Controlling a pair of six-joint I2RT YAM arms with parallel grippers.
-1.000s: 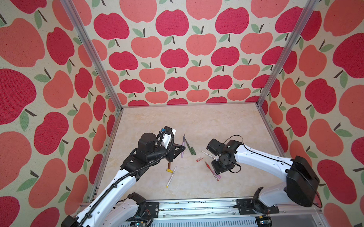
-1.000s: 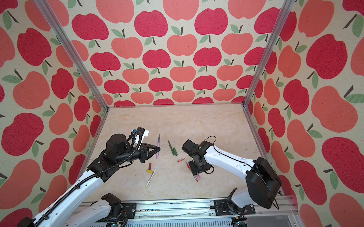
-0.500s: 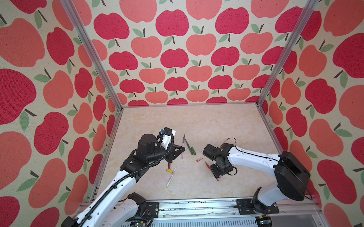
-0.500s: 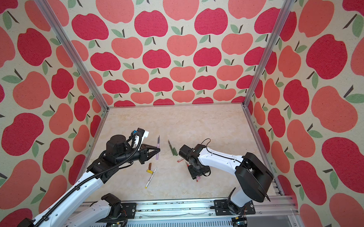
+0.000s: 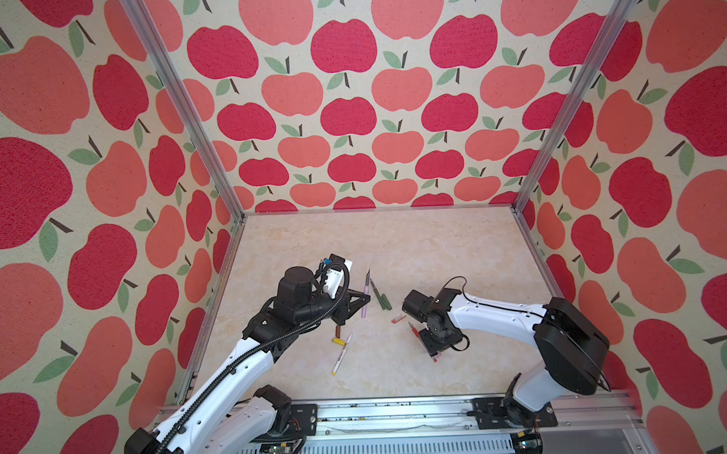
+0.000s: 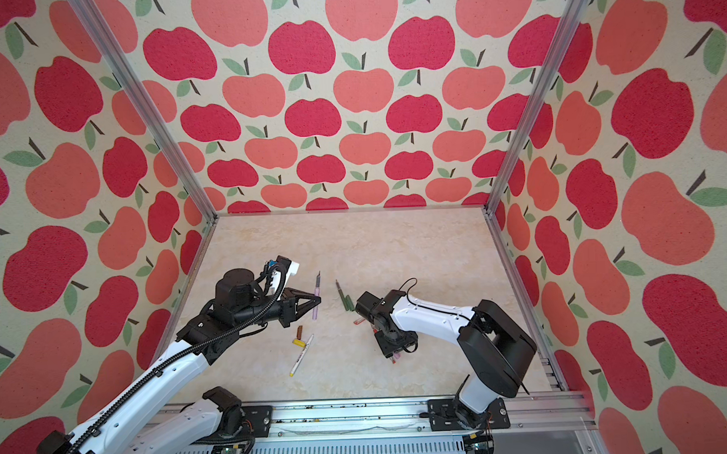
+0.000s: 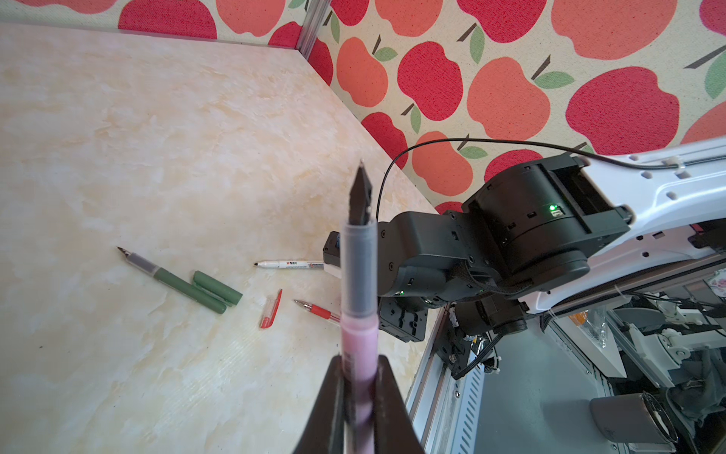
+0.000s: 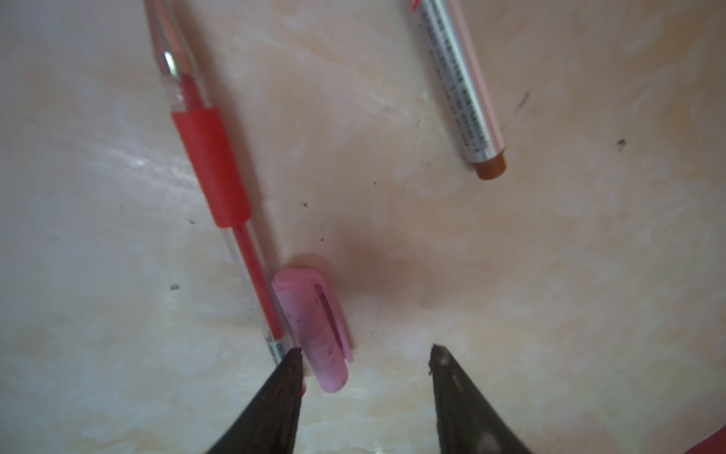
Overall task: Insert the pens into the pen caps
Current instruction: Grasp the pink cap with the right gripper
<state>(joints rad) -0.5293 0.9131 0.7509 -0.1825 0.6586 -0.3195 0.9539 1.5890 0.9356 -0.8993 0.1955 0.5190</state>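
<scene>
Jaws of the right gripper point(image 8: 365, 353) are parted over the lilac cap point(image 8: 314, 326), beside the red pen point(image 8: 212, 165) near the front edge of the table point(image 5: 437, 242). Behind, the lilac pen point(image 7: 359, 275) is clamped in the left gripper point(image 7: 359, 359); the brown-printed pen point(image 7: 290, 264) is half hidden.

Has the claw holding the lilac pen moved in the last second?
No. The left claw, gripping the lilac pen, keeps the same gap from the dark green pen.

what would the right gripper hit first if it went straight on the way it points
Likely the red pen: the right gripper points down at the table, jaws open, one fingertip over the pen's end, the lilac cap beside it between the jaws. Depth unclear.
</scene>
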